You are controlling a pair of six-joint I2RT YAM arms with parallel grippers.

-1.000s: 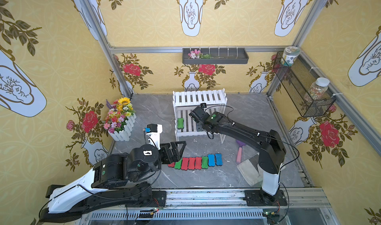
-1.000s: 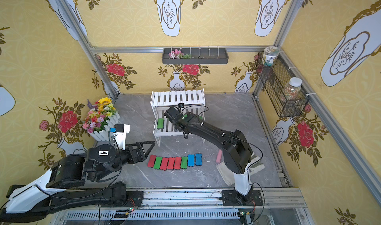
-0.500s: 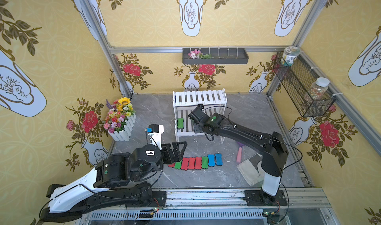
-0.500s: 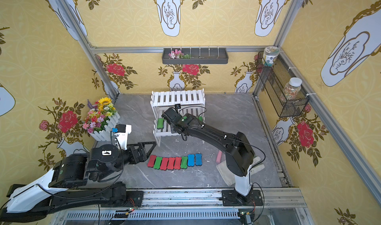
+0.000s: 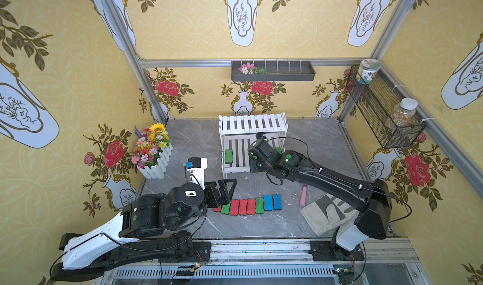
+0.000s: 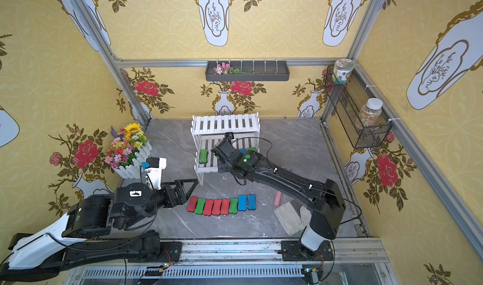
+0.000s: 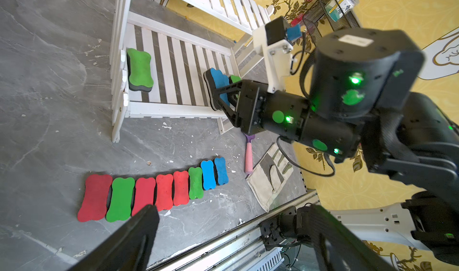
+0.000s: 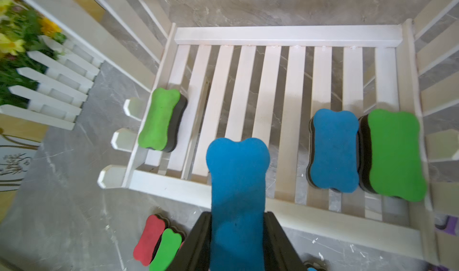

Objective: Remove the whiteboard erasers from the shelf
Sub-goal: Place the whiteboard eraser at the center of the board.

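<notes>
1. A blue bone-shaped foam whiteboard eraser (image 8: 238, 172) is pinched by the right pincer (image 8: 238, 216). It is held over the front rail of the white slatted two-tier shelf (image 8: 288, 36), and the pincer is drawn nearer the shelf's front than a second ago.
2. Three are left on the lower tier: a green eraser (image 8: 159, 118) at one end, and a blue eraser (image 8: 332, 148) touching a second green eraser (image 8: 395, 153) at the other.
3. The left pincer (image 6: 189, 192) is kept spread wide and unmoved, beside the row of eight erasers (image 5: 248, 205) on the grey tabletop (image 5: 196, 145).
</notes>
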